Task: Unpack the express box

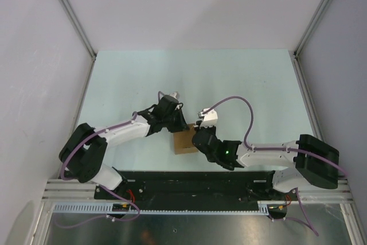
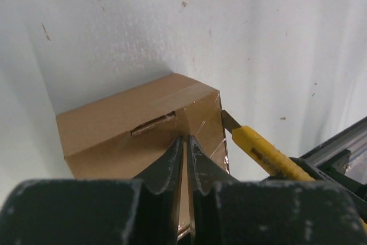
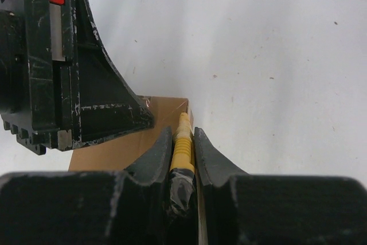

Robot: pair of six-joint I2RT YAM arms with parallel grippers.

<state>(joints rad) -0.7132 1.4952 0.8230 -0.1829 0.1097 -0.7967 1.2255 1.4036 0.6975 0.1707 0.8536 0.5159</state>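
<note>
The express box point(image 1: 183, 142) is a small brown cardboard box with clear tape on it, lying on the table between my two arms. My left gripper point(image 2: 184, 142) is shut, its tips resting on the box's point(image 2: 132, 127) taped top. In the top view the left gripper point(image 1: 180, 125) is over the box's far edge. My right gripper point(image 3: 183, 139) is shut on a yellow utility knife point(image 3: 182, 144). The knife point(image 2: 264, 154) has its blade point(image 2: 230, 121) against the box's right edge. The left gripper's black body point(image 3: 74, 73) shows above the box point(image 3: 123, 144) in the right wrist view.
The pale green table point(image 1: 241, 84) is walled in by white panels at the back and both sides. A metal rail point(image 1: 195, 190) with both arm bases runs along the near edge. Purple cables point(image 1: 243, 113) loop over the arms.
</note>
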